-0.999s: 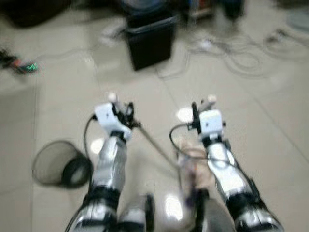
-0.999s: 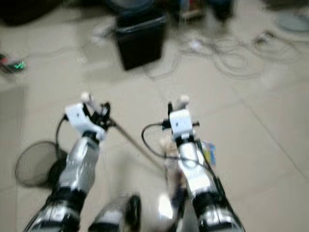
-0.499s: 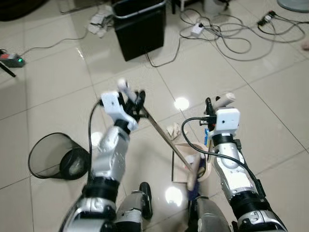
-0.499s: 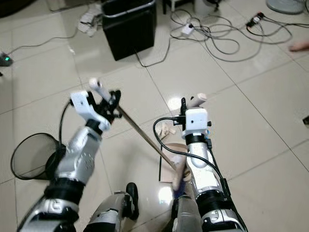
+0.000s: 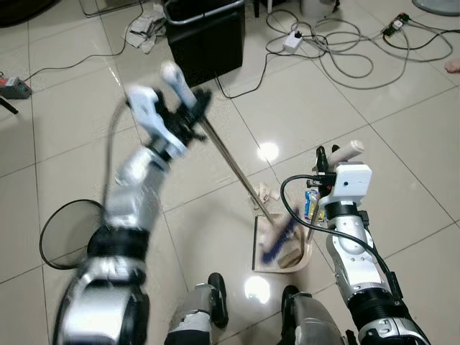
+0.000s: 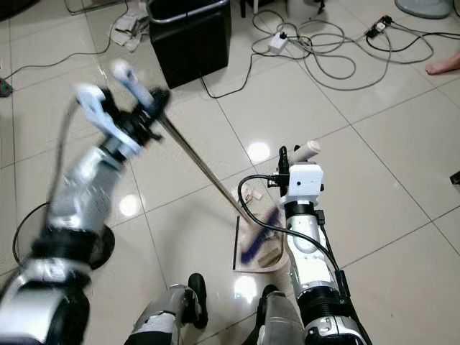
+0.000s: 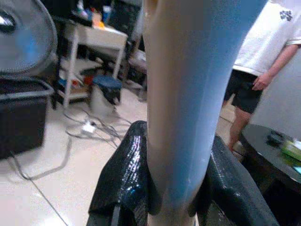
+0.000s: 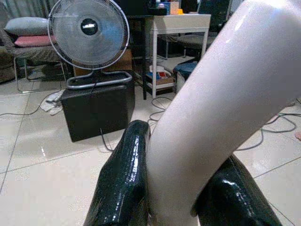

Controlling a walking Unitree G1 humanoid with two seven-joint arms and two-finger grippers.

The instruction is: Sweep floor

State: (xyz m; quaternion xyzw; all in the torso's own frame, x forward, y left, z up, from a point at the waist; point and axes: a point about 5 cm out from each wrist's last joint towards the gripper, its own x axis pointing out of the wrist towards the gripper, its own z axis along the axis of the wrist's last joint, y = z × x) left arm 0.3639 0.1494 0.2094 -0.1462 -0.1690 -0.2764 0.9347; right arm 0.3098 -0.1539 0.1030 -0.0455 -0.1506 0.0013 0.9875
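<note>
Left claw (image 5: pixel 188 108): raised in upper left of frame, blurred; black fingers (image 7: pixel 123 174) closed on pale handle top of broom (image 5: pixel 230 162), handle filling gap between both pads in left wrist view.

Broom: thin metal shaft running diagonally from upper left down to lower centre; blue bristle head (image 5: pixel 280 236) resting in dustpan, blurred.

Right claw (image 5: pixel 325 159): lower right of centre, upright above wrist camera block; fingers (image 8: pixel 123 179) clamped on white handle of dustpan (image 5: pixel 277 251), handle pressed between both pads in right wrist view, rounded tip protruding above.

Dustpan: beige tray on floor at lower centre, just left of right forearm, touching broom head.

Crumpled paper scrap (image 5: pixel 267 192): on tile just above dustpan, beside shaft.

Small coloured packet (image 5: pixel 310 203): on floor close to right wrist, partly hidden.

Black bin (image 5: pixel 205 39): top centre, upright on floor (image 5: pixel 402 129).

Tangle of cables (image 5: pixel 345 54) with white power strip (image 5: pixel 293 39): upper right.

Black mesh basket (image 5: pixel 68 233): lying on side at left edge, partly behind left arm.

Crumpled cloth (image 5: pixel 147 29): upper left, beside bin.

Standing fan (image 8: pixel 89 35): atop black box, right wrist view.

Person (image 7: pixel 263 61): white shirt, dark shorts, standing at edge of left wrist view.
</note>
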